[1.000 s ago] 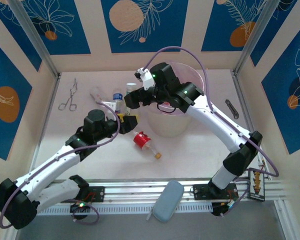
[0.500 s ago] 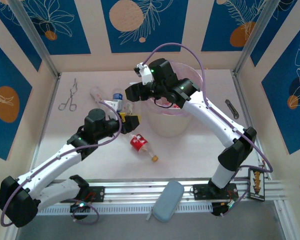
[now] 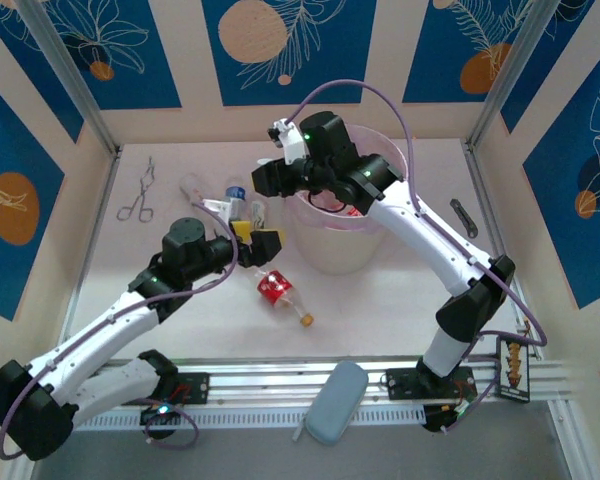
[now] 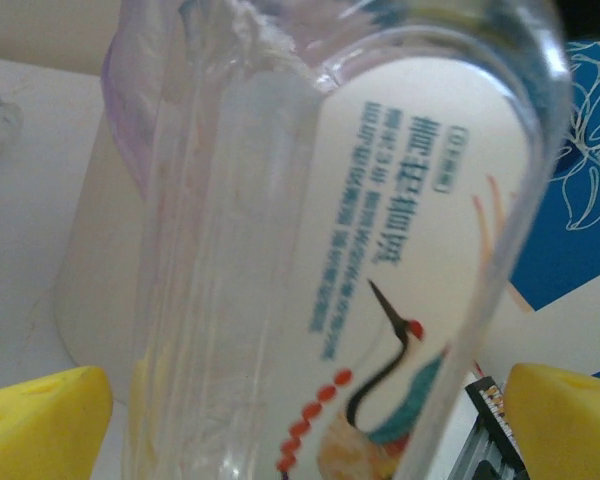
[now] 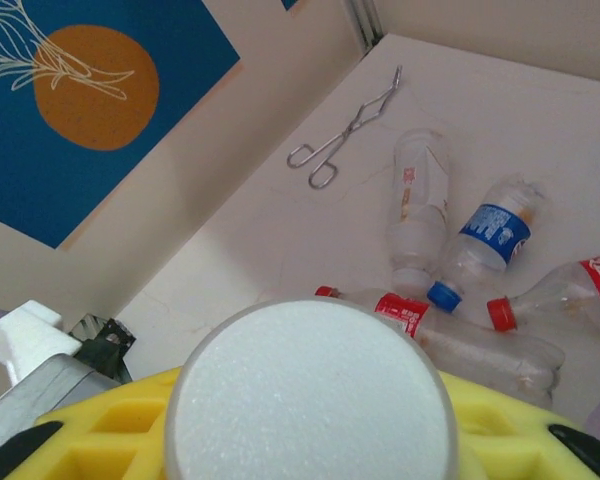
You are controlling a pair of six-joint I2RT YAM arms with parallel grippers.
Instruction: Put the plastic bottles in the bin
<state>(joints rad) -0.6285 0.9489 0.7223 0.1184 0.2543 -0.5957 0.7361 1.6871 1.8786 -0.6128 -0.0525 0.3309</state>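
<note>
Two tools meet on one clear bottle [image 4: 380, 250] just left of the bin [image 3: 345, 255]. The right tool [image 3: 262, 190] is closed from above on a white cap [image 5: 310, 400], its yellow pads hugging the disc. The left tool [image 3: 256, 235] has its jaws spread wide, with its yellow fingertips [image 4: 40, 420] off the bottle's wall on either side, gripping nothing. I judge cap and bottle to be one thing, so its weight hangs from the right tool alone. The bottle looks empty, so it should be very light. Its thin wall would dent under a squeeze and its smooth label is slippery, which makes the stiff cap and neck the sound place to hold, as here. On so small a hold it may swing or twist loose if carried sharply. The bin stands toward the far edge of the desk [image 3: 400, 300], right of the middle, and its wide mouth is an easy target. A red-labelled bottle [image 3: 277, 288] lies on its side near the desk's middle, free to roll; it is best taken across the waist or at the neck. A blue-labelled bottle [image 5: 490, 235] and several others lie bunched toward the far edge, left of the bin, and some of them touch. The forceps [image 3: 138, 195] lie nearer the far left corner.
</note>
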